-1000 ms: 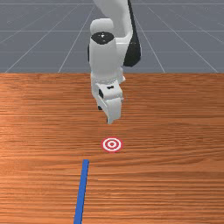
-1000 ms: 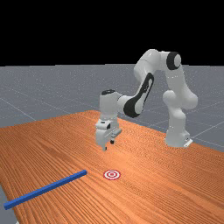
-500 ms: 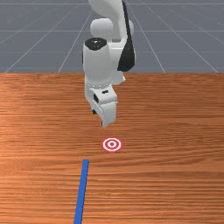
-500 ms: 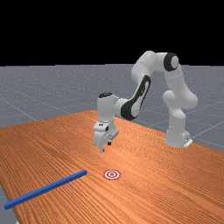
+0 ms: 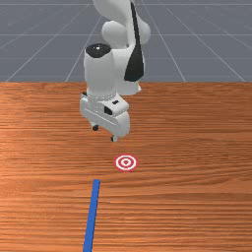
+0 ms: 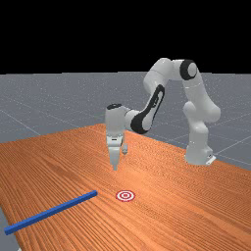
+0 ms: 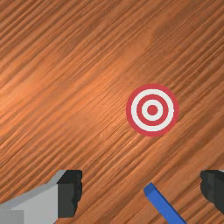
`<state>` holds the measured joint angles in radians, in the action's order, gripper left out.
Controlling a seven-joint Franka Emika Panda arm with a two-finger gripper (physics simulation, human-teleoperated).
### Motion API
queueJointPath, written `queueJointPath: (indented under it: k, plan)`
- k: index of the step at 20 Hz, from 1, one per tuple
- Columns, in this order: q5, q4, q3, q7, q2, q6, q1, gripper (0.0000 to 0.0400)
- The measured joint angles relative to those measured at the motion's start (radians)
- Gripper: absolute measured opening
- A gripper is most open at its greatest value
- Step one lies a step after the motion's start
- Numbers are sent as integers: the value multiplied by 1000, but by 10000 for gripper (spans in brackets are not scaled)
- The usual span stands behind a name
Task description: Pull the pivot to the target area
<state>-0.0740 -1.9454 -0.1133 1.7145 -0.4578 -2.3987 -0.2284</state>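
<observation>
**Released claw (image 5: 105,133) above a wooden surface (image 5: 197,147), with a blue bar (image 5: 92,211) apart from a round target (image 5: 126,162)**

Hanging above the orange-brown surface at the end of a white and grey arm (image 6: 197,137), empty, with fingers (image 7: 69,194) spread wide apart. Marked flat on the wood in red and white rings, near the nearest end of the blue bar but not touching it. Long, straight and thin, lying toward the front view's left and running down to that view's bottom edge. In the far view, slanting from near the target to the surface's edge at the far view's left, well below the claw and not touched by it.
</observation>
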Motion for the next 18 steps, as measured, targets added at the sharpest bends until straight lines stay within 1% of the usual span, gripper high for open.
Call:
queueJointPath:
  k: [1,2,3,4,5,6,7,8,9,11,12,13,16,17,18]
  plan:
    - [0,2,0,11,-1,1,-6,400]
    - [-28,6,-42,255,-7,4,-51,400]
    - [-18,7,-26,183,-6,4,-43,400]
    - [-24,10,-36,246,-8,5,-58,400]
    - [-37,13,-55,360,-11,7,-80,400]
    - [-42,15,-62,411,-14,9,-93,400]
    - [-32,16,-46,337,-13,8,-84,400]
    - [-36,18,-52,380,-14,9,-94,400]
    - [-33,17,-47,358,-12,10,-92,400]
    - [-16,8,-22,227,-4,5,-71,400]
    - [-18,-1,-25,247,1,2,-75,400]
    - [-33,-9,-50,380,4,-1,-98,400]
    - [-70,7,-103,665,-13,7,-147,400]
    - [-77,26,-108,689,-25,14,-149,400]
    - [-65,46,-87,580,-34,21,-129,400]
